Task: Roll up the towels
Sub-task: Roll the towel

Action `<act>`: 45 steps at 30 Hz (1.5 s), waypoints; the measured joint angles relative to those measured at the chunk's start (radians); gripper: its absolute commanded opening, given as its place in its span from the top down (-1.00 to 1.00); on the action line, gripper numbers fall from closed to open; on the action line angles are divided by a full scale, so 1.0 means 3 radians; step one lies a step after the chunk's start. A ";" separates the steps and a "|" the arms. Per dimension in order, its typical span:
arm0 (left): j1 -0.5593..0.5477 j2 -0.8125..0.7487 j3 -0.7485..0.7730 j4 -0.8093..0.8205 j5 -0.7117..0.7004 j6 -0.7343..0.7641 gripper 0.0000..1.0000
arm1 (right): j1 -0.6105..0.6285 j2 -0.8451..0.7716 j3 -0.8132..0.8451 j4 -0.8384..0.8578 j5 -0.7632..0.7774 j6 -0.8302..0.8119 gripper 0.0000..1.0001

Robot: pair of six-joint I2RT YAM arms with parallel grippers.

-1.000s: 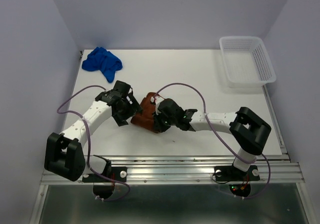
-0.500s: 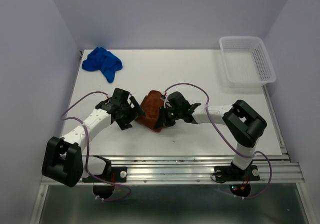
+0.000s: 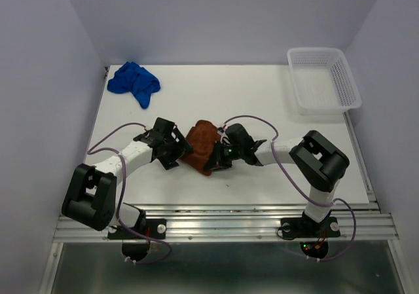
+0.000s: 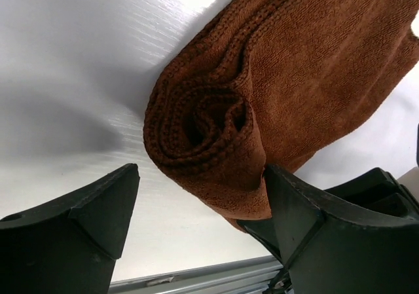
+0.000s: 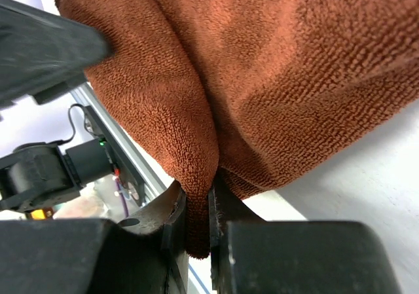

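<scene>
brown towel point(image 4: 314, 78): terry cloth, rough | table point(image 4: 78, 45): smooth, prob. plastic

The rust-brown towel point(image 3: 201, 143) lies near the middle of the table point(image 3: 262, 104), a little toward its near edge and left of centre, set on a slant. It is partly rolled: the left wrist view shows its end wound into a loose spiral of terry layers, with a flatter stretch of cloth trailing off behind. One fold at its other side is nipped between the fingers of the right gripper point(image 5: 198, 217). The bright blue towel point(image 3: 134, 82) sits unrolled in a crumpled heap at the far left corner, well apart from the brown one.
</scene>
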 measured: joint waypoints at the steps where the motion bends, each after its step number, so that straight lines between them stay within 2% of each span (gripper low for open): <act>1: -0.0018 0.0023 -0.0010 0.0022 -0.0003 -0.0014 -0.58 | -0.0003 0.0000 -0.0010 0.0027 -0.0005 0.0038 0.84; 4: -0.0067 0.0135 -0.0015 0.0134 -0.0014 -0.0043 -0.01 | -0.0001 0.0000 -0.0029 0.0109 -0.0006 0.0093 0.74; 5: -0.0086 0.0186 -0.0015 0.0170 -0.0019 -0.0067 0.37 | -0.0001 -0.0001 -0.0037 0.0131 -0.0006 0.0116 0.67; 7: -0.0114 0.0317 -0.0013 0.0242 -0.0024 -0.0097 0.73 | -0.0001 -0.0001 -0.0037 0.0142 -0.0008 0.0121 0.60; 8: -0.0127 0.0374 -0.0003 0.0261 -0.0018 -0.0111 0.94 | -0.0001 -0.0003 -0.0037 0.0149 -0.0008 0.0123 0.37; 9: -0.0136 0.0430 0.0025 0.0267 -0.0009 -0.0113 1.00 | -0.0001 -0.0003 -0.0037 0.0156 -0.0010 0.0118 0.25; 10: -0.0148 0.0469 0.0064 0.0270 -0.0005 -0.0116 1.00 | -0.0001 -0.0004 -0.0037 0.0156 -0.0009 0.0125 0.16; 11: -0.0161 0.0516 0.0121 0.0270 -0.0008 -0.0116 1.00 | -0.0001 -0.0014 -0.0041 0.0150 -0.0006 0.0093 -0.02; 15: -0.0206 0.0615 0.0249 0.0211 -0.0029 -0.0112 1.00 | 0.0011 -0.0239 -0.0041 -0.0111 0.0135 -0.0333 -0.40; 18: -0.0226 0.0624 0.0328 0.0078 -0.0055 -0.0106 1.00 | 0.0090 -0.0573 -0.0031 -0.0401 0.0432 -0.0768 -0.52; 22: -0.0243 0.0624 0.0467 -0.0226 -0.0123 -0.0074 1.00 | 0.0278 -0.0974 0.0011 -0.0693 0.0868 -0.1338 -0.52; 26: -0.0248 0.0626 0.0559 -0.0483 -0.0126 -0.0037 1.00 | 0.0619 -0.1076 0.0074 -0.0832 0.1383 -0.1857 -0.53; 31: -0.0258 0.0725 0.0727 -0.0807 -0.0130 -0.0009 1.00 | 0.1063 -0.0922 0.0202 -0.0837 0.1965 -0.2433 -0.53; 37: -0.0261 0.0758 0.0778 -0.1021 -0.0121 -0.0037 1.00 | 0.1269 -0.0609 0.0234 -0.0659 0.2354 -0.2786 -0.53; 41: -0.0259 0.0758 0.0779 -0.1059 -0.0111 -0.0053 1.00 | 0.1400 -0.0421 0.0234 -0.0586 0.2635 -0.2860 -0.40; 44: -0.0259 0.0758 0.0779 -0.1071 -0.0083 -0.0090 1.00 | 0.1467 -0.0328 0.0231 -0.0573 0.2824 -0.2847 0.07; 45: -0.0259 0.0758 0.0778 -0.1069 -0.0065 -0.0108 1.00 | 0.1499 -0.0300 0.0225 -0.0551 0.2923 -0.2823 0.31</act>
